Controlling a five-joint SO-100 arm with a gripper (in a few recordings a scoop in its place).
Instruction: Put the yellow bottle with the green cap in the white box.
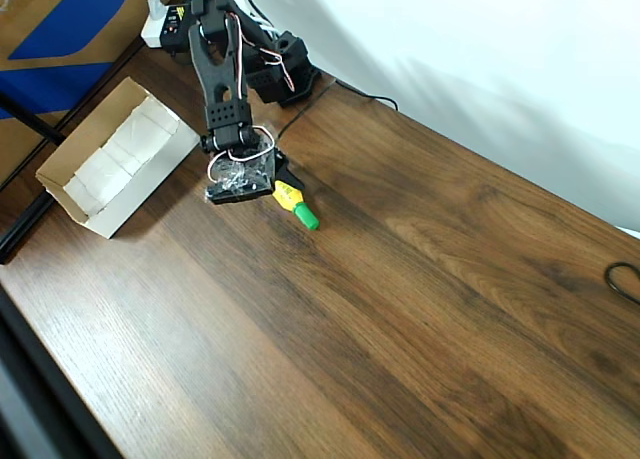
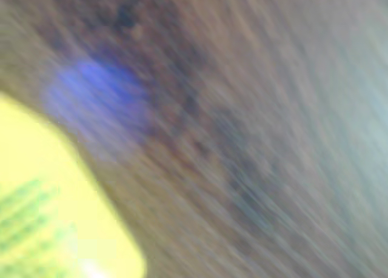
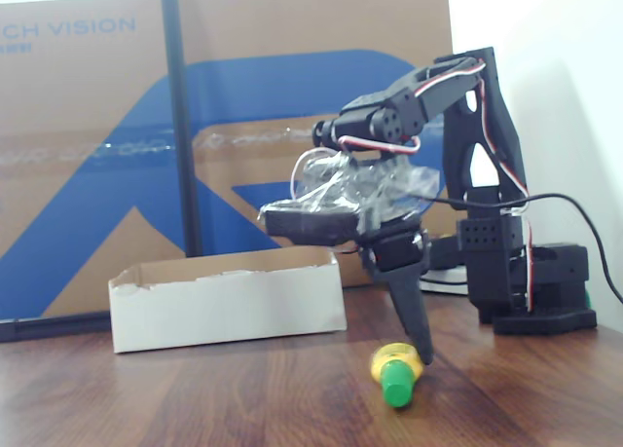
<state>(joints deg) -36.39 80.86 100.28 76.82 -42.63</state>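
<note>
On the table (image 1: 420,309): white box (image 1: 118,167) open | yellow bottle (image 1: 296,205) lying outside it | claw (image 3: 414,345) at bottle, grip unclear

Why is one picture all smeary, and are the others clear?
The wrist view is badly blurred: the yellow bottle is a soft patch over streaky wood. The overhead view is sharp, with shadows on the white wall. The fixed view is clear on the gripper and the white box.
</note>
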